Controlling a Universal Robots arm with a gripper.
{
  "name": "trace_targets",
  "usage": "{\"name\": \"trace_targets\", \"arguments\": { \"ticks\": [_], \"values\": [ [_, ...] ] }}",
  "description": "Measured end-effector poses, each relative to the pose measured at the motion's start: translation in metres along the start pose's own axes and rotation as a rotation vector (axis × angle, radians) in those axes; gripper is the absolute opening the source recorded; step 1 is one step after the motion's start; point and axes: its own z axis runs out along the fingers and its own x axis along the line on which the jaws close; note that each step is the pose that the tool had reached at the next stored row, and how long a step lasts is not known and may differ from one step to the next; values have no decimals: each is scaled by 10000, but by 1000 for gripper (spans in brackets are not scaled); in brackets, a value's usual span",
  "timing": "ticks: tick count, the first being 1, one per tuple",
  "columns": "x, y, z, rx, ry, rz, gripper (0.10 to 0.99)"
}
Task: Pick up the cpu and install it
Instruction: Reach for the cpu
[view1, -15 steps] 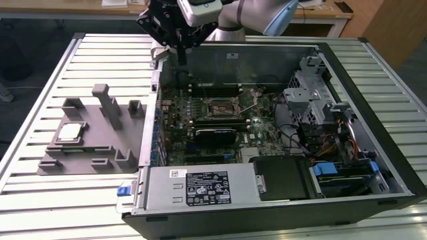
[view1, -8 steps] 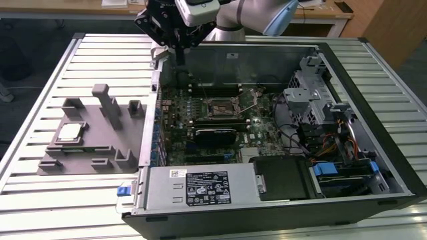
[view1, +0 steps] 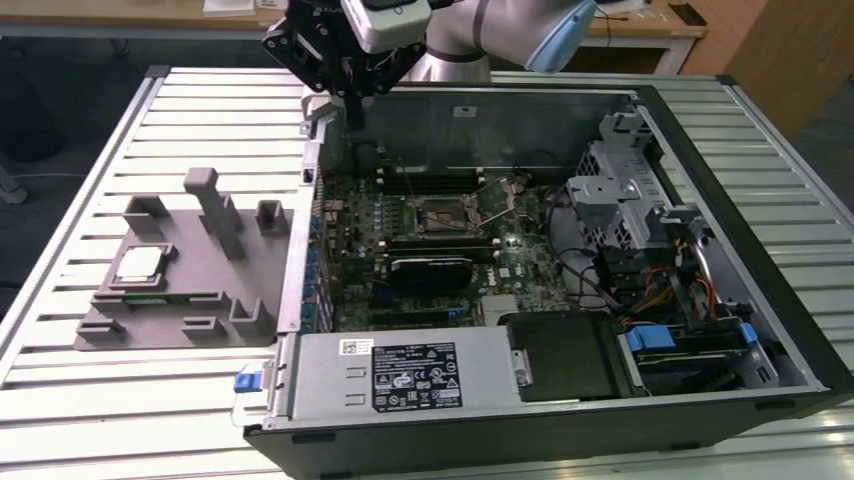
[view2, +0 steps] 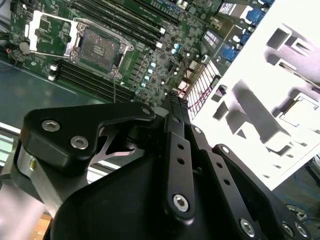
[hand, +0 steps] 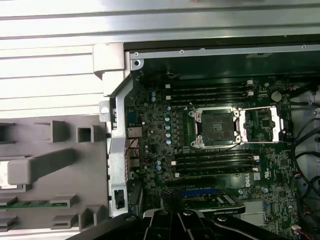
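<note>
Fingers (view1: 354, 112), pressed together and empty, hang well apart from the cpu (view1: 140, 263); reaching it closed, they might knock it off its grey tray (view1: 160, 325).

Robotics lab bench; slatted metal table (view1: 200, 100); opened computer case (view1: 534, 125); grey parts fixture (view1: 147, 335)

None of the print can be read except "DELL" on the circuit board. A white label (view1: 415, 377) crowded with small black lines and marks sits on the grey box (view1: 327, 385) at the near edge of the computer case (view1: 534, 437). A smaller white sticker (view1: 354, 347) lies just beside it, and another sticker (view1: 463, 111) is on the case's far wall.
</note>
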Motion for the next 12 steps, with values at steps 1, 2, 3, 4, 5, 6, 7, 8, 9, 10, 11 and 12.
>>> {"name": "trace_targets", "arguments": {
  "ticks": [1, 2, 3, 4, 5, 6, 7, 8, 9, 10, 11, 12],
  "values": [
    [11, -1, -1, 1, 0, 0, 106],
    [19, -2, -1, 0, 0, -1, 106],
    [27, -2, -1, 0, 0, -1, 106],
    [34, -3, -1, 0, 0, -1, 106],
    [40, -3, -1, 0, 0, -1, 106],
    [47, -4, -1, 0, 0, -1, 106],
    [54, -4, -2, 0, 0, -1, 106],
    [61, -5, -2, 0, 0, 0, 106],
    [68, -5, -2, 0, 0, -1, 106],
    [75, -6, -2, 0, 0, -1, 106],
    [82, -6, -2, 0, 0, -1, 106],
    [88, -7, -3, 1, 0, 0, 106]
  ]
}}
